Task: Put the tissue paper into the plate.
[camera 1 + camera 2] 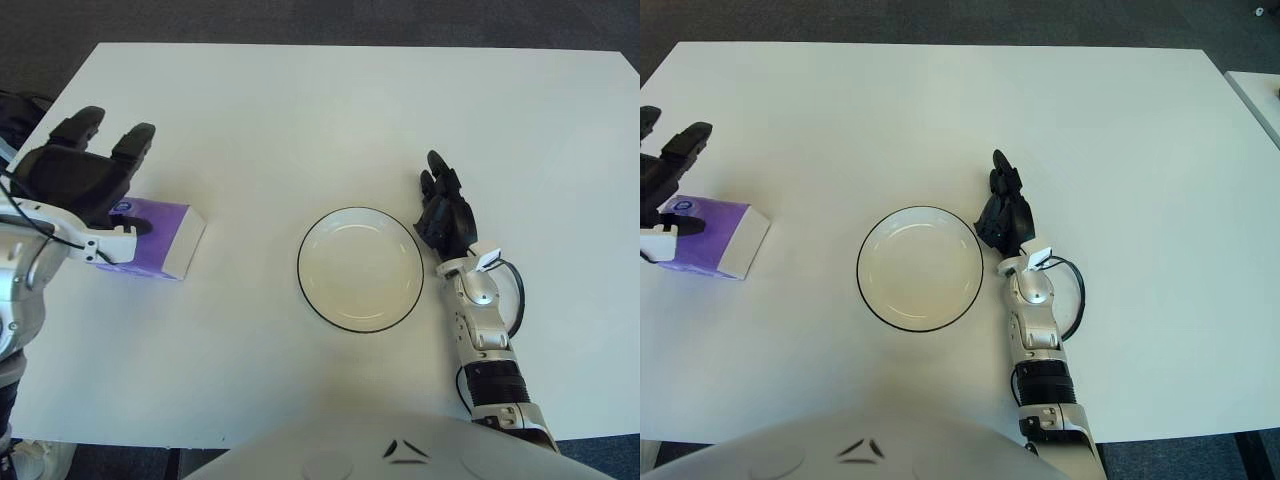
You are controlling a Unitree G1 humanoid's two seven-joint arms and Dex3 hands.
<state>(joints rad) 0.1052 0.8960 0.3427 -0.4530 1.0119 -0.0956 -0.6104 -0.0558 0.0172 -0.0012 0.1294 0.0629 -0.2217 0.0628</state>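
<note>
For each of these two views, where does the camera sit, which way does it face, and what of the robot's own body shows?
Left eye view: on the head, facing forward and down at the white table; shows the left hand spread over the purple tissue pack, and the right hand beside the plate, on its right.
Right eye view: same head, slightly to the right; the left hand is cut off at the picture's edge, the right arm shows whole.
Shared: table, tissue pack, empty plate, both hands.

A white table (300, 110) bears a purple tissue pack (160, 240) and plate (360, 268).
</note>
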